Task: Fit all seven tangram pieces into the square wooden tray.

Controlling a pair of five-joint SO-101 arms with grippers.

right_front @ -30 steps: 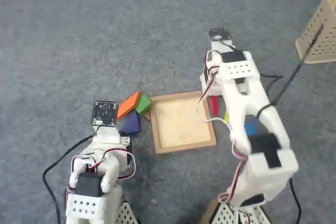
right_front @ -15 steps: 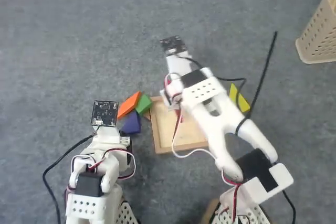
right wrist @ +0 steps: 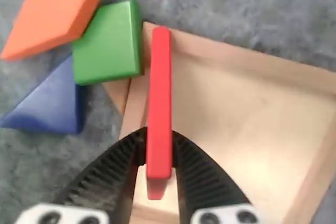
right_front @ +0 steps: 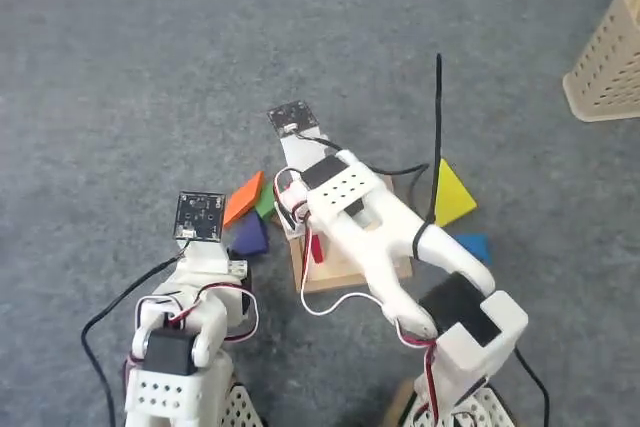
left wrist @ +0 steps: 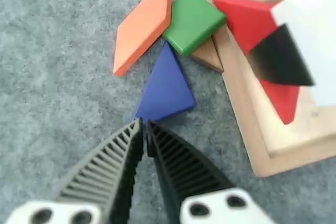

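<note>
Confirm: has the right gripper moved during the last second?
Yes. The right gripper swung leftward across the tray, from its right edge to its left edge, holding the red piece.

red piece | orange piece | green piece | navy triangle | yellow triangle | tray pale wood | carpet grey

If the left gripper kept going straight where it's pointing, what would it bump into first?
Most likely the blue triangle: the left gripper points its closed tips at the piece's near corner. How high the tips hang is unclear.
</note>
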